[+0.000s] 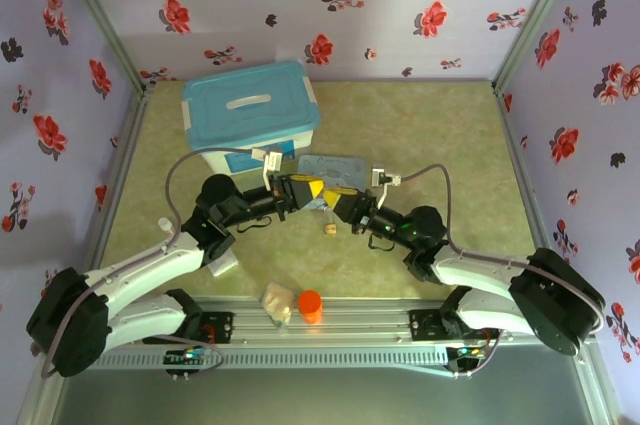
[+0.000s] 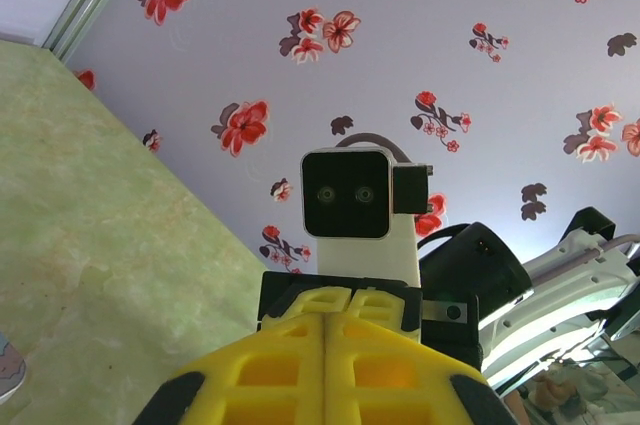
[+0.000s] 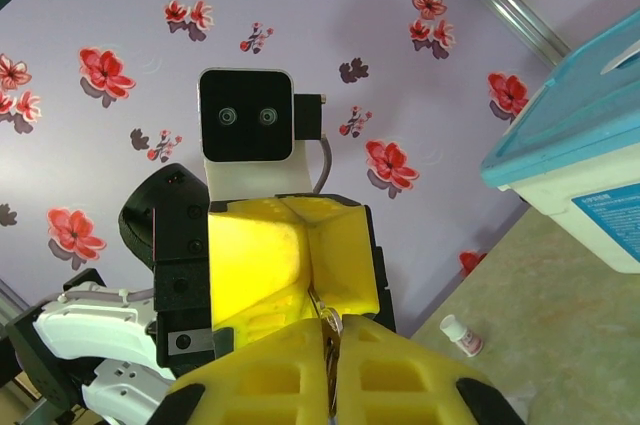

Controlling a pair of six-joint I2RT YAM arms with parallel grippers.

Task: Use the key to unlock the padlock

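left gripper [image 2: 325,345]: pressed together | right gripper [image 3: 328,340]: pinching thin metal bit [image 3: 322,307] (too small to name) | facing tip to tip

In the top view the left arm rises from 8 o'clock and the right arm from 4 o'clock. Their elbows bend inward and their wrists are level. The left gripper [image 1: 318,192] points toward 3 o'clock and the right gripper [image 1: 340,202] toward 9 o'clock, nose to nose and seemingly touching. Each pair of yellow fingers [image 2: 270,377] is pressed together, jaws closed.
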